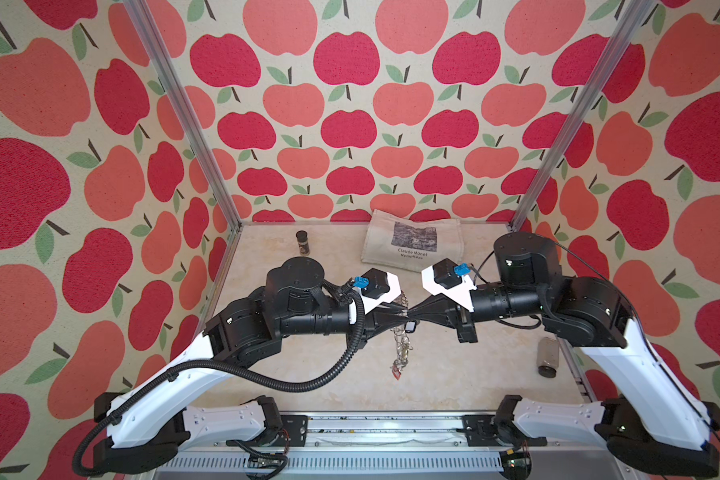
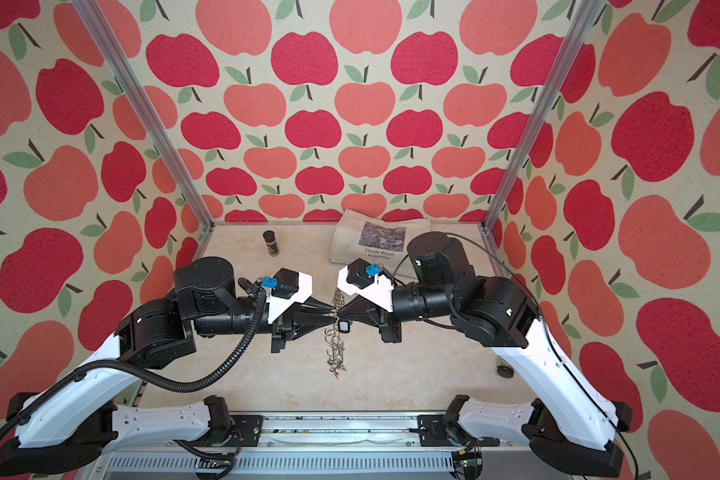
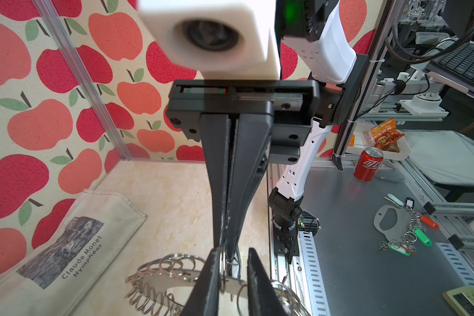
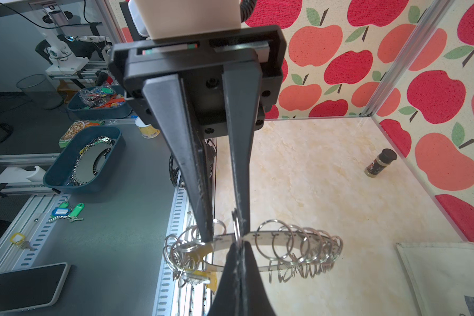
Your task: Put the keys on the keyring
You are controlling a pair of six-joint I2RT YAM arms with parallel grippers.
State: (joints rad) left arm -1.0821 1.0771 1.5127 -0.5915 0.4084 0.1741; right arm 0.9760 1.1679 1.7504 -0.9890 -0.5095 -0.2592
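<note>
The keyring, a flat grey disc with wire rings along its rim, is held in the air between both arms. It shows edge-on in both top views. My right gripper is shut at the rim, with a wire ring rising out of its tips. My left gripper faces it with its jaws a narrow gap apart. The disc's rim and a ring cross that gap. The keys' black tag hangs just under the meeting fingertips. What the tag hangs from is hidden.
A yellow-tagged key and a red tag hang from the disc. A dark spice bottle and a canvas tote bag sit at the back. A jar lies at the right edge. Metal posts frame the corners.
</note>
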